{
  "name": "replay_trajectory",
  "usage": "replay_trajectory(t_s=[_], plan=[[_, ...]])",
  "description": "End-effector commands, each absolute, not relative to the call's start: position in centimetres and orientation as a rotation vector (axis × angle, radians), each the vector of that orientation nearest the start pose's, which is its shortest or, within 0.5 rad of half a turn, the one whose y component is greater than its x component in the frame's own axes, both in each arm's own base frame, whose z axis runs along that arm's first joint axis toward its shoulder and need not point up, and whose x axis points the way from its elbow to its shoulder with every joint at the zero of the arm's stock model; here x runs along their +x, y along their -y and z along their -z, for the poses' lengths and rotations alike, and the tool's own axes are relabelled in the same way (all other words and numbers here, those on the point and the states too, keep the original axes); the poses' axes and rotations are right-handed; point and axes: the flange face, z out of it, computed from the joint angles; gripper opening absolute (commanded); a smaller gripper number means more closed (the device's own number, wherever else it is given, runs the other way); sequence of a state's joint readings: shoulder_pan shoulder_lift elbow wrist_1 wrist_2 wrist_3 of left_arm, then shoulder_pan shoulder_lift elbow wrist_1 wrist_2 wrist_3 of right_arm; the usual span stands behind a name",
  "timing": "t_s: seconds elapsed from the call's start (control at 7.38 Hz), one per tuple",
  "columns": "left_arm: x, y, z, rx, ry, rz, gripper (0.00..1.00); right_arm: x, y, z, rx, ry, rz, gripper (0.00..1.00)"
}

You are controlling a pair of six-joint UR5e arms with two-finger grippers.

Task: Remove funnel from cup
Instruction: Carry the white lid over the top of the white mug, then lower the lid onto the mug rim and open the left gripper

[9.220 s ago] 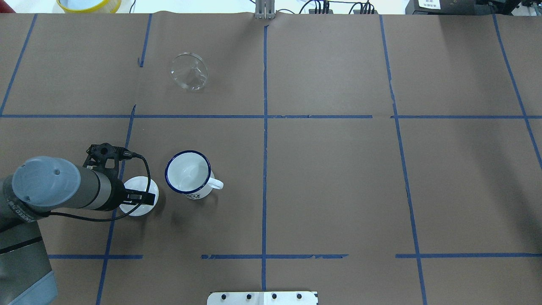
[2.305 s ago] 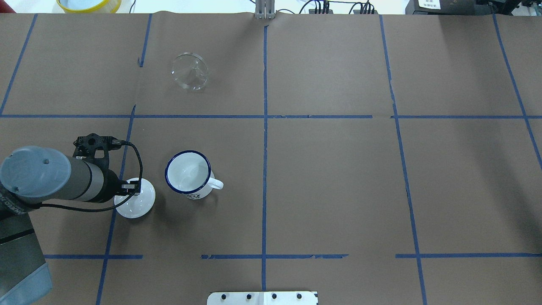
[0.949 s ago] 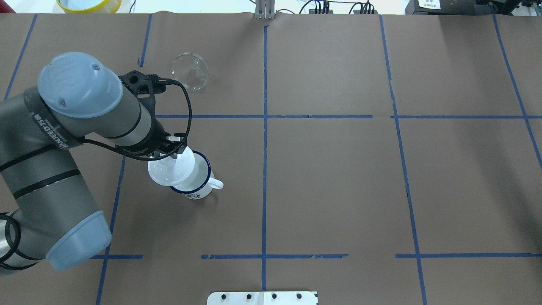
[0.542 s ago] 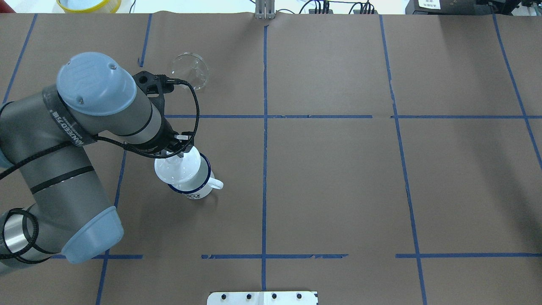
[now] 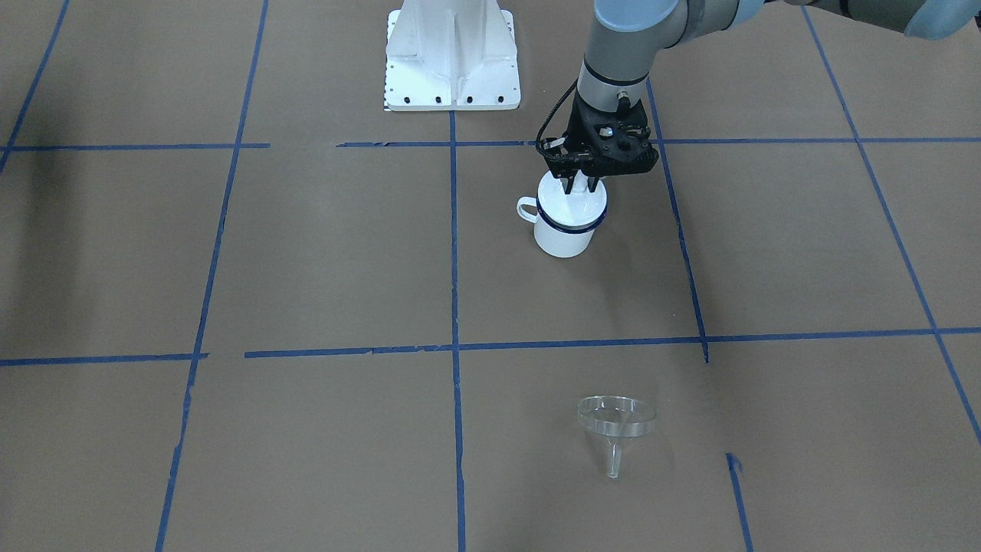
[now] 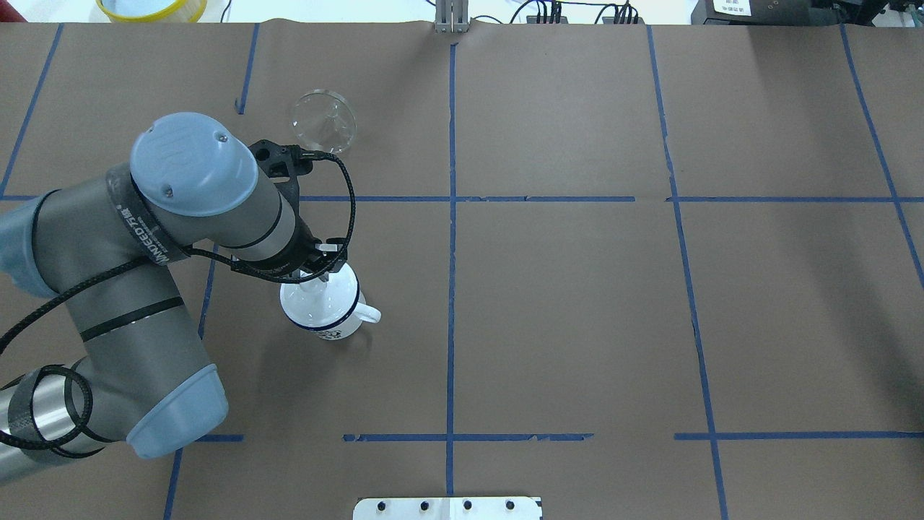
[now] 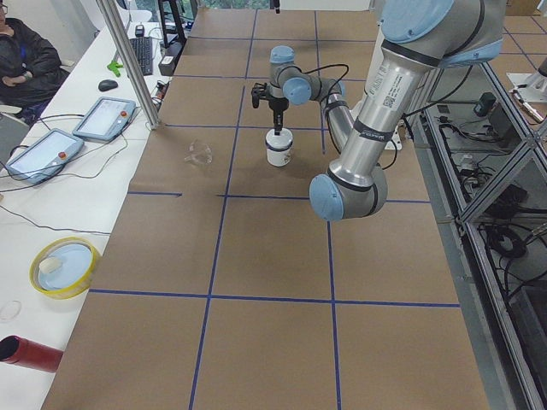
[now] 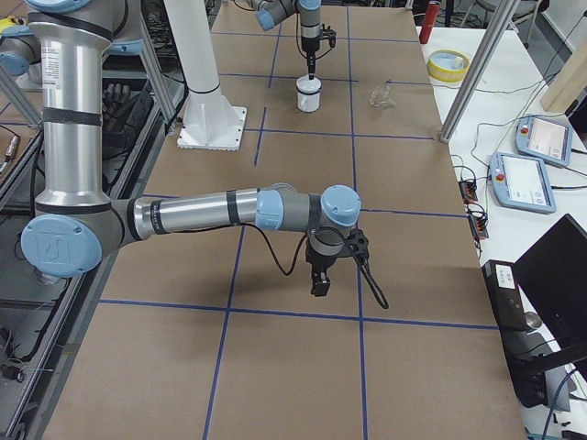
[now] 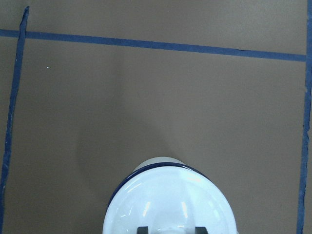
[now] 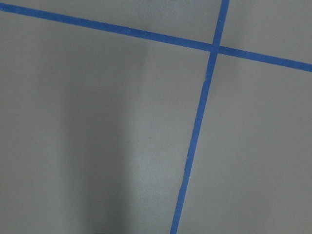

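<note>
The clear funnel (image 6: 324,121) lies on its side on the brown table paper, far from the cup, and also shows in the front view (image 5: 615,422). The cup, a white mug (image 6: 339,326) with a dark blue rim, stands upright (image 5: 565,234). My left gripper (image 6: 317,278) is shut on the knob of a white round lid (image 6: 321,300) and holds it over the cup's mouth, covering most of it (image 9: 170,204). I cannot tell whether the lid rests on the rim. My right gripper (image 8: 321,284) hangs over bare table far from the cup; I cannot tell whether it is open.
The robot's white base plate (image 5: 452,69) stands at the table's near edge. A yellow-rimmed bowl (image 6: 148,7) sits beyond the table's far left corner. Blue tape lines (image 6: 452,217) divide the paper into squares.
My left arm lifted the white lid from the table at the cup's left and carried it right, over the cup's mouth. The funnel and cup have not moved.
</note>
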State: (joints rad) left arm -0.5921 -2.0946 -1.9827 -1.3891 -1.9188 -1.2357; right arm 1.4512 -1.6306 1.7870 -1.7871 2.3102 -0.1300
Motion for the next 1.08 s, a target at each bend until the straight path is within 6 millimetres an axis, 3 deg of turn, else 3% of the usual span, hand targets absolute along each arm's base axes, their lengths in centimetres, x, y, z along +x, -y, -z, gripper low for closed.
replay_trajectory(t_s=[0.0, 0.68, 0.81, 0.95], plan=[[42.9, 40.64, -21.96, 0.034, -0.807, 0.113, 0.0, 1.11, 46.24, -60.51, -0.053, 0.741, 0.216, 1.0], [43.42, 40.99, -22.49, 0.027, -0.795, 0.116, 0.0, 1.11, 46.18, -60.5, -0.053, 0.741, 0.216, 1.0], [43.43, 41.0, -22.4, 0.028, -0.797, 0.116, 0.27, 1.12, 46.17, -60.58, -0.055, 0.741, 0.216, 1.0], [43.39, 40.97, -22.34, 0.029, -0.798, 0.114, 0.66, 1.11, 46.18, -60.51, -0.053, 0.741, 0.216, 1.0]])
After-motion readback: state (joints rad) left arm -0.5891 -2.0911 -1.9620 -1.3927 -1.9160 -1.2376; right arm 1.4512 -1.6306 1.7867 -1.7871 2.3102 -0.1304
